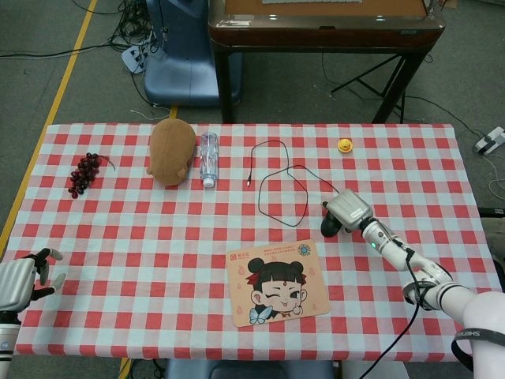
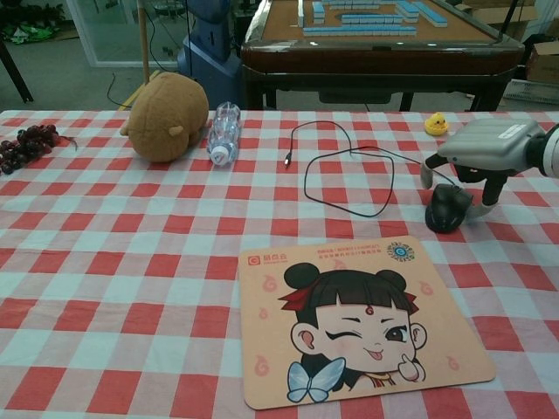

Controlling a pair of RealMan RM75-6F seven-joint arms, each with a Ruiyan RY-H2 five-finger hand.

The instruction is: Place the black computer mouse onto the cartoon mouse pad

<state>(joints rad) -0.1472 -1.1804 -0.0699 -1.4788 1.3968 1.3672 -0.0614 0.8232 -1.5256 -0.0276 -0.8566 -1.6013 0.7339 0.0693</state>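
Reaching stage, grasp not made. Checked table [image 1: 118, 237] carries the cartoon mouse pad [image 1: 276, 283] near its front edge. Right hand [image 2: 489, 148] hovers over the black computer mouse [image 2: 447, 208], fingers spread either side, nothing gripped. Mouse sits on cloth at 1 o'clock from the pad, just beside it. Next: close fingers, lift, carry toward 7 o'clock. Left hand [image 1: 20, 280] idle, open, empty.

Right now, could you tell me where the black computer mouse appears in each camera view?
Head view: black computer mouse right of centre, partly under the right hand.
Chest view: mouse at right edge, below the hand.
Shared landmark: cartoon mouse pad, nearer the robot.
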